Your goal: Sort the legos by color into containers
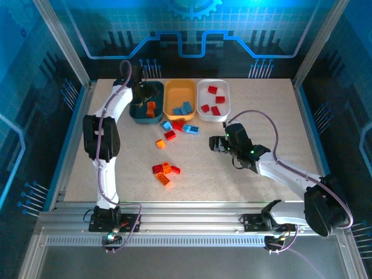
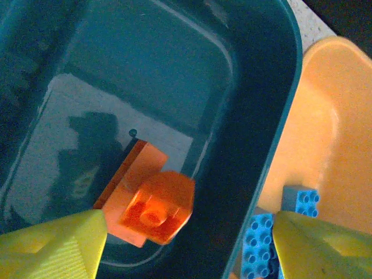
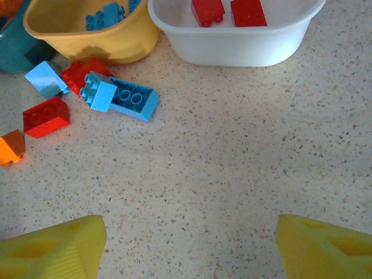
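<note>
Left gripper [image 2: 189,232] is gaping empty above the teal tub [image 2: 273,116]; right gripper [image 3: 192,224] is gaping empty over speckled tabletop [image 3: 232,145], blue-lit walls [image 1: 186,35] surrounding.

The speckled beige table [image 1: 261,122] carries a dark teal tub [image 1: 139,118], a yellow-orange tub [image 1: 180,87] and a white tub [image 1: 212,118] in a row, with loose red, orange and blue bricks [image 1: 166,169] scattered just before them.

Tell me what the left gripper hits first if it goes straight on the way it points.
Most likely the orange bricks on the floor of the dark teal tub: the open left gripper points down into it with them between its fingers. Depth is unclear.
</note>
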